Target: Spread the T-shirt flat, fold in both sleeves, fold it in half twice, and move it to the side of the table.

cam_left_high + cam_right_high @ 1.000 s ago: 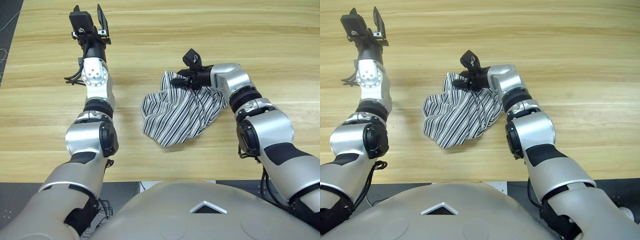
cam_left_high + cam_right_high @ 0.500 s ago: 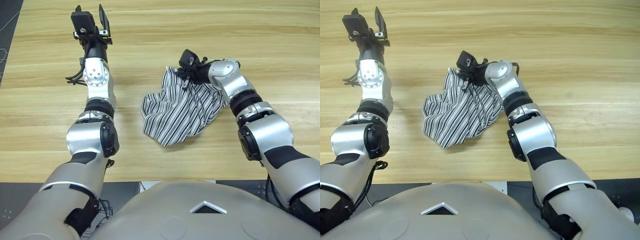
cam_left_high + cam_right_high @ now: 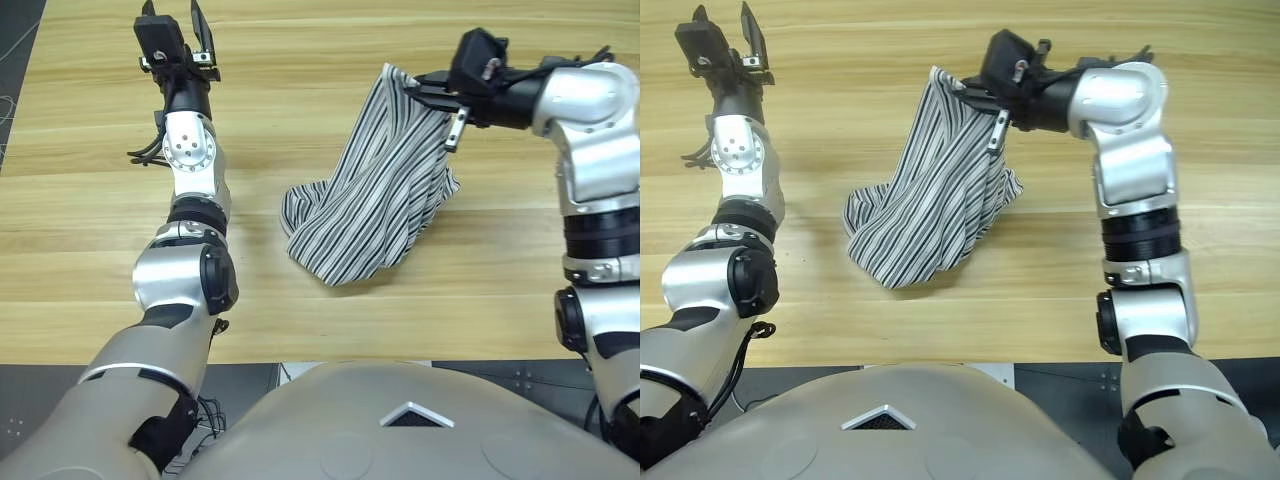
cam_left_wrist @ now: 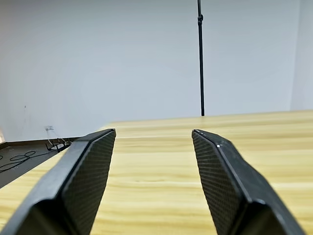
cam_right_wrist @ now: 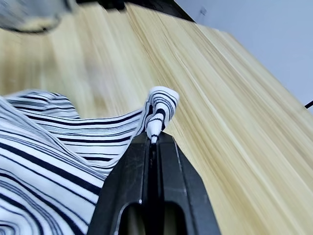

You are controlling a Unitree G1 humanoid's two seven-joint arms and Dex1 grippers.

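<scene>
Right hand point(image 3: 418, 86) pinches T-shirt point(image 3: 370, 200) edge, raised; lower folds heaped on desk point(image 3: 300, 320) — left hand point(image 3: 172, 14) spread, well left of T-shirt.

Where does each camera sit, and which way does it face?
Left eye: on the head, facing forward and down at the table and shirt; both arms show, left pincer open, right pincer holding the shirt up.
Right eye: beside it, same scene, same arms.
Left wrist: on the left arm, facing along the table to a wall; its fingers show.
Right wrist: on the right arm, facing the table; right pincer pinches the shirt.
Shared: the shirt, in both eyes and right wrist.
</scene>
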